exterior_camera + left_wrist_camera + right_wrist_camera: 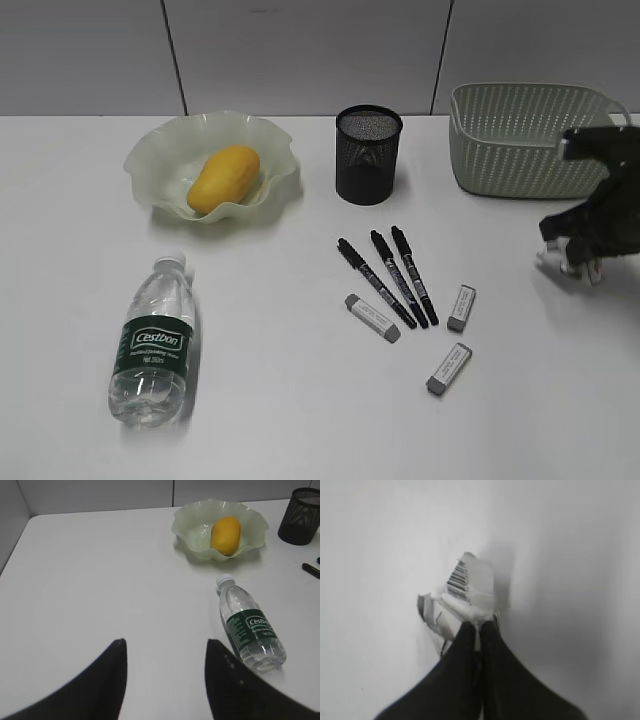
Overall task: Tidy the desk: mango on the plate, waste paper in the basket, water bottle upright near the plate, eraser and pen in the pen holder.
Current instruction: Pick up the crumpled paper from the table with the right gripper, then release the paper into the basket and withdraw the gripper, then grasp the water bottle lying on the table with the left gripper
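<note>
Two arms on the rig, only the right one busy. Right gripper pinched tight on the waste paper, jaws together on the wad's near edge, barcode side facing up in the wrist view. In the exterior view, same gripper low over the desk at far right, paper barely showing beneath it. Basket directly beyond, farther back and a shade left; rim higher than the wad, so probably a lift first, then a short carry away from the near edge.

Left gripper spread apart, holding nothing, hovering over bare desk at the left. Water bottle lying on its side just right of it, long axis running near to far, cap toward the plate. Clearly the left arm's job.

Mango already in the plate. Three pens and three erasers loose mid-desk, near side of the pen holder.
</note>
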Robot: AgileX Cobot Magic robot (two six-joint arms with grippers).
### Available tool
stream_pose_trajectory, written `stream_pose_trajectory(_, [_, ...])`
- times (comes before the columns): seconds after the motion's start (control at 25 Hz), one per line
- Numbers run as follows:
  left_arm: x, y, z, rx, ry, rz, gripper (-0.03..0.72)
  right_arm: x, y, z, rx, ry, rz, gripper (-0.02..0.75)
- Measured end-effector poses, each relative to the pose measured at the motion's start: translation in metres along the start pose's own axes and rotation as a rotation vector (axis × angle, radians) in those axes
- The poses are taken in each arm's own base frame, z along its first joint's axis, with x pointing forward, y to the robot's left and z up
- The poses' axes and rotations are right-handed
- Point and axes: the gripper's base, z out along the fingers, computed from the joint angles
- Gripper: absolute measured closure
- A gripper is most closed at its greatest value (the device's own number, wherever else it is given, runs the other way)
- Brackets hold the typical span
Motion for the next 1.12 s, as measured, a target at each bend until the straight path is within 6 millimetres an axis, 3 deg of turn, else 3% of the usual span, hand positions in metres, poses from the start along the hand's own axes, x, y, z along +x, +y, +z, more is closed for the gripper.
stream_pose_trajectory(0.12, [0.000, 0.000, 0.000, 0.001, 0.000, 0.000, 0.316, -0.032, 0.002, -0.053, 0.014, -0.298, -0.006, 0.725])
stream_pose_trajectory(0.2, [0.000, 0.000, 0.000, 0.001, 0.000, 0.000, 0.317, -0.057, -0.002, -0.074, 0.028, -0.455, 0.001, 0.725])
stream_pose_trajectory(0.28, [0.000, 0.000, 0.000, 0.001, 0.000, 0.000, 0.318, -0.082, -0.007, -0.076, 0.041, -0.533, 0.003, 0.725])
stream_pose_trajectory(0.36, [0.000, 0.000, 0.000, 0.001, 0.000, 0.000, 0.318, -0.106, -0.010, -0.059, 0.049, -0.549, -0.005, 0.714])
stream_pose_trajectory(0.44, [0.000, 0.000, 0.000, 0.001, 0.000, 0.000, 0.318, -0.120, -0.012, -0.040, 0.046, -0.480, -0.011, 0.612])
stream_pose_trajectory(0.52, [0.000, 0.000, 0.000, 0.001, 0.000, 0.000, 0.318, -0.129, -0.012, -0.028, 0.038, -0.383, -0.014, 0.383])
stream_pose_trajectory(0.6, [0.000, 0.000, 0.000, 0.001, 0.000, 0.000, 0.318, -0.130, -0.013, -0.031, 0.043, -0.328, -0.031, 0.192])
stream_pose_trajectory(0.68, [0.000, 0.000, 0.000, 0.001, 0.000, 0.000, 0.323, -0.131, -0.013, -0.047, 0.050, -0.325, -0.043, 0.154])
stream_pose_trajectory(0.76, [0.000, 0.000, 0.000, 0.001, 0.000, 0.000, 0.335, -0.126, -0.012, -0.075, 0.052, -0.342, -0.043, 0.179])
stream_pose_trajectory(0.88, [0.000, 0.000, 0.000, 0.001, 0.000, 0.000, 0.367, -0.094, -0.007, -0.117, 0.050, -0.350, -0.047, 0.222])
stream_pose_trajectory(0.96, [0.000, 0.000, 0.000, 0.001, 0.000, 0.000, 0.390, -0.059, -0.003, -0.140, 0.042, -0.329, -0.044, 0.232])
stream_pose_trajectory(1.12, [0.000, 0.000, 0.000, 0.001, 0.000, 0.000, 0.445, 0.032, 0.002, -0.178, 0.031, -0.233, -0.040, 0.235])
